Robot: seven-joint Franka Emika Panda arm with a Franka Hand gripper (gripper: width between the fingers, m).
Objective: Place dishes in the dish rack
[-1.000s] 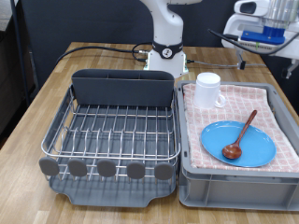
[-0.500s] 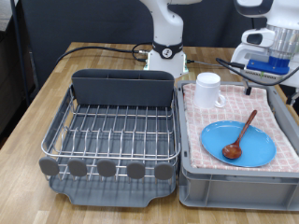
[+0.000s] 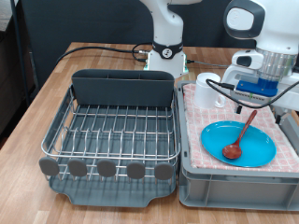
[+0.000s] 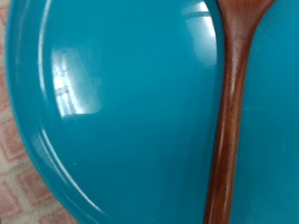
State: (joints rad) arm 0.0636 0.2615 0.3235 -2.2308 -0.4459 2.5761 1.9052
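The pincer (image 3: 252, 105) hangs low over the round flat light-blue plate (image 3: 254, 149), above the small brown wooden spoon (image 3: 241, 134) lying across it; it is fully open. The silver wire-grid dish rack (image 3: 114, 129) holds no dishes.

Spoon (image 3: 239, 137) on plate (image 3: 217, 140), in bin (image 3: 234, 183)

A grey plastic bin (image 3: 234, 182) sat on a wooden surface (image 3: 56, 89), directly beneath the claw (image 3: 254, 93). A pink checked cloth (image 3: 201, 117) lined the bin's floor under and around the claw. A black cable (image 3: 93, 50) ran across the surface, well apart from the claw, toward the exterior view's left.
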